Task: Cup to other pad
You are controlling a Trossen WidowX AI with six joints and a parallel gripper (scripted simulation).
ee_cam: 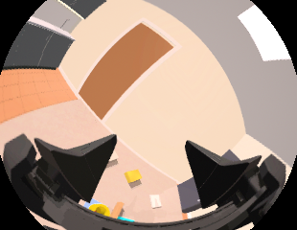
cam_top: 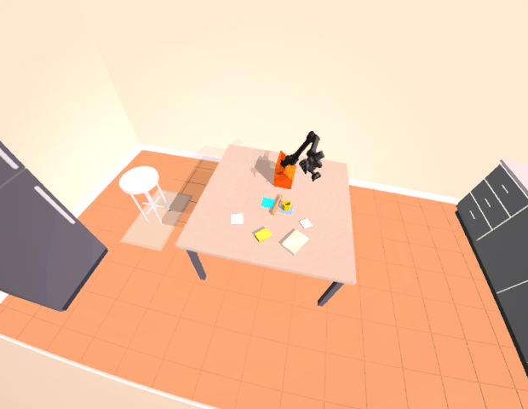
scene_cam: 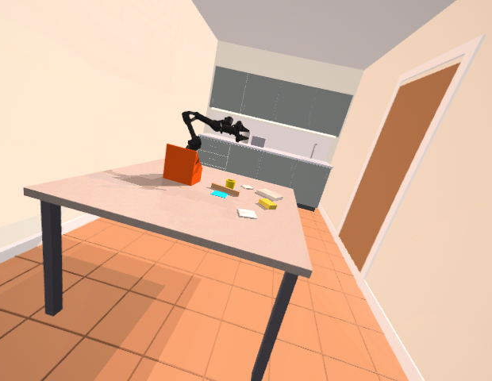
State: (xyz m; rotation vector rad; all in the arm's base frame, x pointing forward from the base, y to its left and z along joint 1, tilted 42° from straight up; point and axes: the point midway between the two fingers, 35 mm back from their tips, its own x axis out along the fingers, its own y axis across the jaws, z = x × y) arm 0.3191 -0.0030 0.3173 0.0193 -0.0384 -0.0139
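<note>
The yellow cup [cam_top: 286, 205] [scene_cam: 230, 183] [ee_cam: 99, 210] stands upright on the blue pad [cam_top: 289, 212]. Marbles cannot be made out inside it. The cyan pad [cam_top: 267, 203] [scene_cam: 219, 194] [ee_cam: 125, 219] lies bare on the other side of a low wooden bar [cam_top: 276, 205] [scene_cam: 224, 189] [ee_cam: 118, 210], which stands between the two pads. My gripper [cam_top: 309, 173] [scene_cam: 247, 134] [ee_cam: 151, 139] is open and empty, raised high above the table and away from the cup. The wrist view shows its fingers wide apart, with the cup low in the picture.
An orange block [cam_top: 283, 181] [scene_cam: 179, 164] stands tall near the arm's base. A yellow block [cam_top: 262, 234] [scene_cam: 267, 203] [ee_cam: 133, 175], a cream slab [cam_top: 295, 241] [scene_cam: 269, 194] and two small white pieces, one [cam_top: 237, 218] [scene_cam: 247, 213] beyond the cyan pad and one [cam_top: 306, 222] near the cup, lie on the table.
</note>
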